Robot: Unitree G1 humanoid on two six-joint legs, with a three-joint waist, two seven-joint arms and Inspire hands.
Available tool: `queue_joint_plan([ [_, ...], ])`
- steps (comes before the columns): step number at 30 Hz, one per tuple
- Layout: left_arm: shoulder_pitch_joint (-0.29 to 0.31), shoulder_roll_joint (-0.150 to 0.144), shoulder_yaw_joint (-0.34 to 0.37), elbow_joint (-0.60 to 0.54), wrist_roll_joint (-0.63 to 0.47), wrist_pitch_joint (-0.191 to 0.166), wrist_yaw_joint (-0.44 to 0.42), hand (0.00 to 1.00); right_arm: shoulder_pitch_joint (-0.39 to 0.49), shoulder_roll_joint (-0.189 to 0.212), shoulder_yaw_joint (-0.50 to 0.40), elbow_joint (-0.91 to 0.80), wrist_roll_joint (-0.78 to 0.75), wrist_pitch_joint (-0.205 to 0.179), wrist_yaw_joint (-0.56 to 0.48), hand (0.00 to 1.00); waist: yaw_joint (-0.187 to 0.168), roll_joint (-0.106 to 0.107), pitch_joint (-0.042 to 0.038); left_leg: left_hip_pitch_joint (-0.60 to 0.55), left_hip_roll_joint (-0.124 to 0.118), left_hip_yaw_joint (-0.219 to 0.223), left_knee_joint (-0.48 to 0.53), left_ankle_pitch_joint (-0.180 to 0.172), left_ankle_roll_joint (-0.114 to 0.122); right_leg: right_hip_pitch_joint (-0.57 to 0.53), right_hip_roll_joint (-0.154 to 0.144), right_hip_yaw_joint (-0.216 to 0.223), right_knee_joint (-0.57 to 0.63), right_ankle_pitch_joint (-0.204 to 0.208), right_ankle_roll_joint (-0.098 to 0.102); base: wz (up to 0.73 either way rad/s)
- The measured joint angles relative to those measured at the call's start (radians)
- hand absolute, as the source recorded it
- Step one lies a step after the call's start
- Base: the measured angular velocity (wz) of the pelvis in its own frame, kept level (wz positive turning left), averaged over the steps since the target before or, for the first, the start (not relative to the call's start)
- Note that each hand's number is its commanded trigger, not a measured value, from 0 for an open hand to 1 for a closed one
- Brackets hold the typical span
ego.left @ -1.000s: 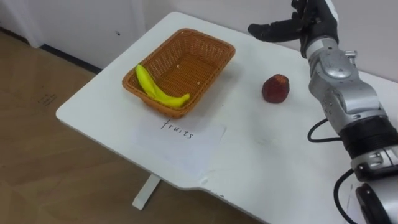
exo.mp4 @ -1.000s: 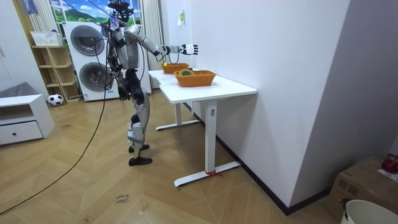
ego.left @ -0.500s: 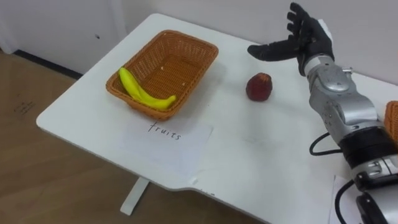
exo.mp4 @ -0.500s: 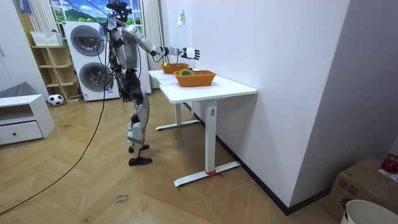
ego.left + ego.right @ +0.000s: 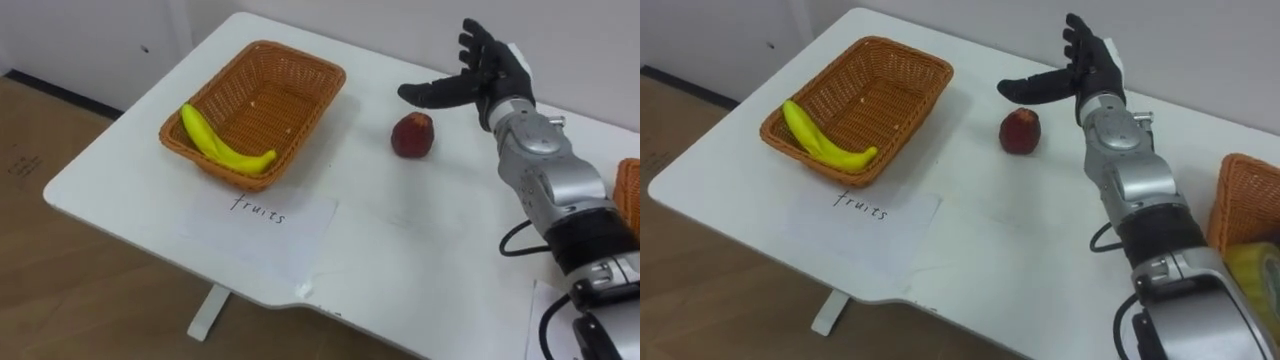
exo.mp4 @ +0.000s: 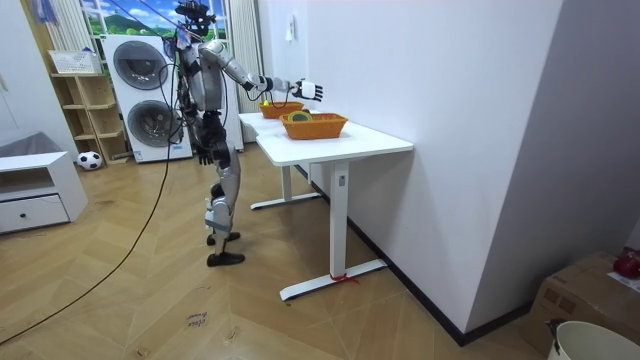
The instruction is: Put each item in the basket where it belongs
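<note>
The robot stands at the long side of a white table (image 5: pixel 420 240) with its right arm stretched over it. Since a second ago the right hand (image 5: pixel 492 72) has come lower and nearer the apple (image 5: pixel 412 135). It now hovers just above and behind the fruit, fingers spread and straight, thumb pointing toward the basket, holding nothing. The eye views have also shifted as a whole, so the basket (image 5: pixel 285 85) sits further left in them, but it has not moved on the table. The apple lies on the bare tabletop, apart from the basket's right side. A banana (image 5: pixel 215 147) lies inside along the left wall. In front of the basket a sheet of paper (image 5: pixel 255 225) bears the handwritten word "fruits". A second basket (image 5: pixel 1243 200) stands at the right edge. The left hand (image 6: pixel 197 152) hangs by the hip in the room view, too small to read.
</note>
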Motion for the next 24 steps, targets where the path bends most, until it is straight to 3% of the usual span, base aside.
queue_joint_plan([
  [15,0.004,0.007,-0.06,0.01,-0.003,-0.008,0.018,0.0,0.0,0.001,0.002,0.156,0.001,-0.009,0.006,0.0,0.021,0.009,0.0019,-0.046,-0.002,-0.009,0.003,0.002,-0.003,-0.034,0.004,-0.032,0.0,0.001,-0.002,0.03],
  [24,0.003,0.011,-0.066,0.01,-0.004,-0.029,0.018,0.0,-0.001,0.001,0.004,0.189,-0.002,-0.011,0.006,0.0,0.027,-0.005,0.0068,-0.067,-0.004,-0.01,0.005,0.003,-0.002,-0.048,-0.005,-0.047,0.0,0.001,-0.002,0.05],
])
